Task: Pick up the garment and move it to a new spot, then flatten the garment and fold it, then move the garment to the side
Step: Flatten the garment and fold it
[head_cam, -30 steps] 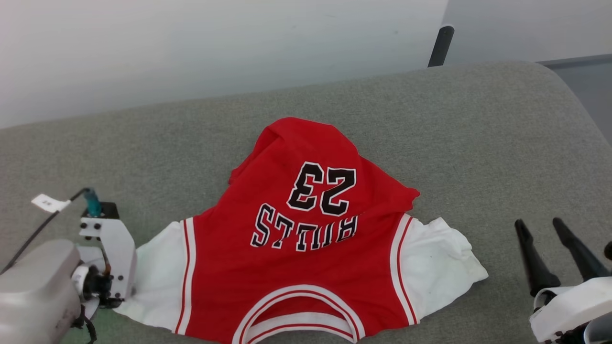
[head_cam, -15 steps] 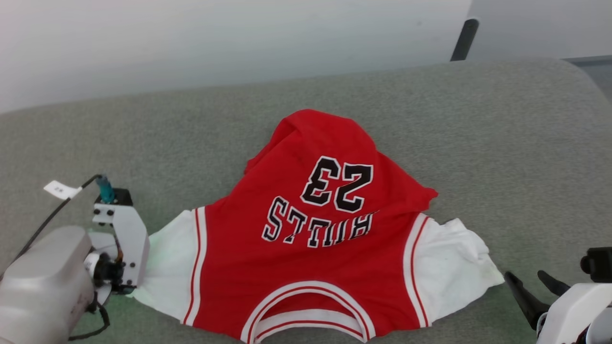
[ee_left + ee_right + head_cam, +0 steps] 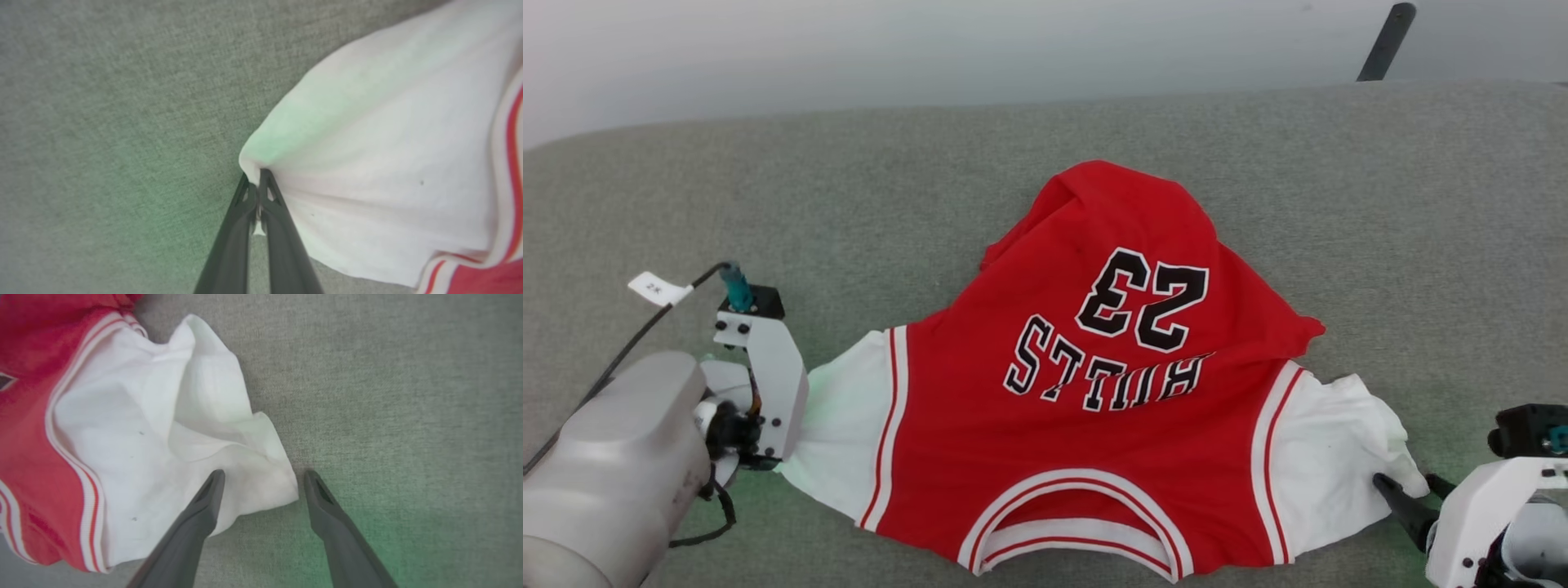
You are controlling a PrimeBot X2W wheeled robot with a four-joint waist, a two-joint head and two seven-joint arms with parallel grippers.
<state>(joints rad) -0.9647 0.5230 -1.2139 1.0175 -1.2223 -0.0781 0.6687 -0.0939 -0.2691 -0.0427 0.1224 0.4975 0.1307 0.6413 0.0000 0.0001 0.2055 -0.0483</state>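
The left claw (image 3: pixel 257 181), its two long dark fingers pressed together, pinches the outer edge of a white sleeve (image 3: pixel 388 143), with a bit of white cloth showing in the slit between the fingers. To the outside of this claw lies bare grey-green woven upholstery (image 3: pixel 768 188), and in the head view a small white paper tag (image 3: pixel 658 287) hangs on the black cable above its wrist. From that pinched edge the garment (image 3: pixel 1094 425), a red jersey shirt with white sleeves, white-and-red striped trim, black white-outlined letters and the number 23, spreads toward the right claw. It lies front up on the upholstery between the two claws, its collar nearest the robot and its red hem bunched into a hump on the far side. The other white sleeve (image 3: pixel 163 428), rumpled, ends at the right claw (image 3: pixel 263 475), whose fingers stand wide apart. One fingertip is over the sleeve cloth and the other over bare upholstery, with the sleeve's corner between them, and the fingers are not closed on it. Far beyond this claw, at the upholstery's far edge, a dark slanted pole (image 3: pixel 1384 41) rises.
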